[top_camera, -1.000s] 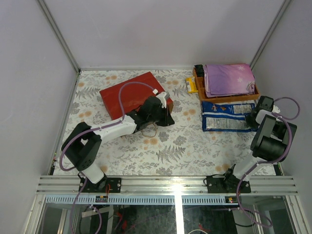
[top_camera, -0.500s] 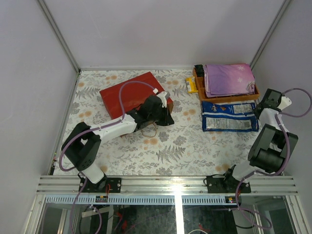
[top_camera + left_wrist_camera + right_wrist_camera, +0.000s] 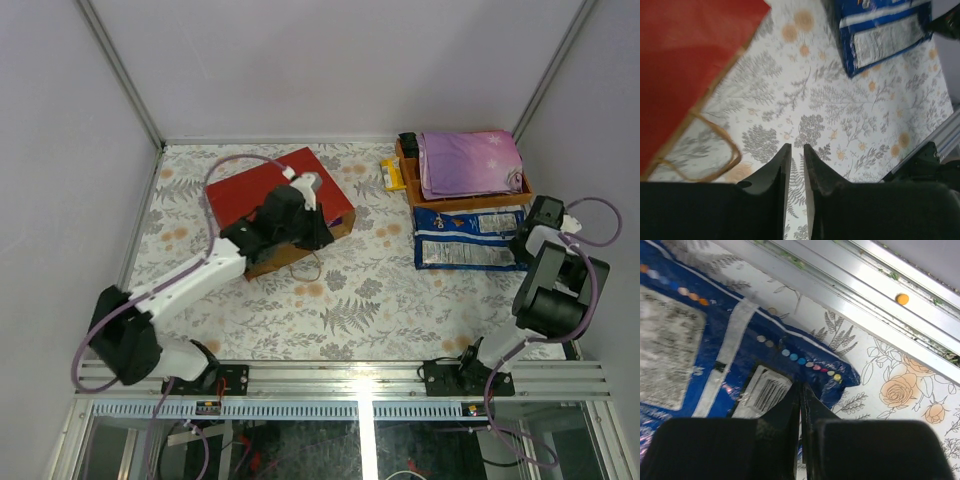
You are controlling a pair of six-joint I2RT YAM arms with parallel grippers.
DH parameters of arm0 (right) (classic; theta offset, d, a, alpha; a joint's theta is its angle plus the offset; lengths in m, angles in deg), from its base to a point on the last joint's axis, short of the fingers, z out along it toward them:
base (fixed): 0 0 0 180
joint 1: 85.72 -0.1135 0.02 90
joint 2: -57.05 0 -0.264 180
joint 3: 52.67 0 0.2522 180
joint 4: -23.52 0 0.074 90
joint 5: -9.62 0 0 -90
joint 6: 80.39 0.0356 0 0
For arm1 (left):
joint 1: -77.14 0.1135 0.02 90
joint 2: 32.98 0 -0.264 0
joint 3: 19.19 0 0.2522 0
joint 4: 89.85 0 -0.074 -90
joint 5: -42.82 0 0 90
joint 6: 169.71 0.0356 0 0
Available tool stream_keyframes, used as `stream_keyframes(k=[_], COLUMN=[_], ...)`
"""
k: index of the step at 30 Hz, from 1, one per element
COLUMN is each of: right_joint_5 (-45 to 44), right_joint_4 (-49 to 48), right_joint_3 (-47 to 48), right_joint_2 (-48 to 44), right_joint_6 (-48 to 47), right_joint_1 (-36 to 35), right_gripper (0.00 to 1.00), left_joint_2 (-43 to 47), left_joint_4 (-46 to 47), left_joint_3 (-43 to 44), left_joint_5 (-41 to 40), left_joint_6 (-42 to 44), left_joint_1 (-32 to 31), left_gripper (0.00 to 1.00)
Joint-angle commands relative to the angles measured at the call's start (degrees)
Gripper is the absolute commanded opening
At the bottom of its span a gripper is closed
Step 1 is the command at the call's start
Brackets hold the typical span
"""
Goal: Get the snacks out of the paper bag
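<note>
left end effector (image 3: 797, 148) drew back by one paper bag (image 3: 690, 60), barely parted; right end effector (image 3: 801, 386) closed by one blue pack (image 3: 468, 250).

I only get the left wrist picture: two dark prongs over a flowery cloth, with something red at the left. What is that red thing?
Observer: From above, it is a large red paper bag lying on the table, with the left arm reaching over it.
Operator: And on the right side?
Observer: The right tool is shut, its tips at a corner of a blue-and-white pack.
Operator: Anything else out there?
Observer: A wooden tray at the far right holds a folded purple cloth, and a yellow packet lies beside it.
</note>
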Motion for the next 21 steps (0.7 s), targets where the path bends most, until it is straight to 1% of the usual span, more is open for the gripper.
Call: stream_keyframes(k=[1,2,3,4,5,6,7,8,12,14,17,19,21], right_joint_5=[6.31,9.64,10.68,9.12,6.62,4.77,4.47,5.11,8.83,9.16,8.71,10.64,12.35], right_joint_4=[-1.32,-2.03,-2.02,-1.00,0.36,1.33,1.42,1.00,-7.70,-11.50,-16.24,-19.08,-21.80], right_joint_3=[2.44,2.34,2.63,3.40,4.27,4.85,4.81,4.16,-3.13,-5.81,-8.48,-9.42,-10.06], right_joint_2=[-9.08,-11.70,-14.22,-16.70,-18.67,-20.59,-22.27,-23.81,-29.77,-29.99,-26.28,-22.57,-19.68], right_joint_6=[-0.39,-0.34,-0.35,-0.67,-1.01,-1.02,-0.60,0.70,7.11,9.07,12.08,14.51,16.06], right_joint_1=[-0.43,-1.32,-3.34,-7.08,-11.49,-15.96,-20.11,-23.69,-38.04,-45.09,-54.16,-57.10,-59.12], right_gripper=[0.11,0.28,0.46,0.66,0.74,0.78,0.80,0.81,0.84,0.85,0.85,0.85,0.85], left_joint_2=[11.94,13.35,14.38,15.23,16.29,16.86,17.79,18.65,22.56,22.64,19.60,17.17,15.42], left_joint_4=[-11.75,-13.92,-15.39,-15.98,-16.00,-15.87,-15.90,-15.83,-14.08,-14.07,-15.51,-15.03,-13.52], left_joint_3=[4.84,5.12,5.02,4.20,3.00,1.81,0.83,-0.28,-4.66,-4.92,-2.85,-1.81,-1.40], left_joint_5=[-9.06,-9.02,-8.10,-7.43,-7.66,-7.89,-8.61,-9.70,-11.78,-11.41,-8.25,-4.31,-2.23], left_joint_6=[4.33,4.46,4.58,4.82,4.92,5.14,5.43,5.56,6.12,8.01,11.77,14.46,16.48], left_joint_1=[3.08,5.15,7.50,9.64,11.50,12.62,13.07,13.13,13.15,13.12,13.15,13.07,12.93], left_gripper=[0.20,0.23,0.29,0.40,0.55,0.74,0.92,0.99,1.00,1.00,1.00,1.00,1.00])
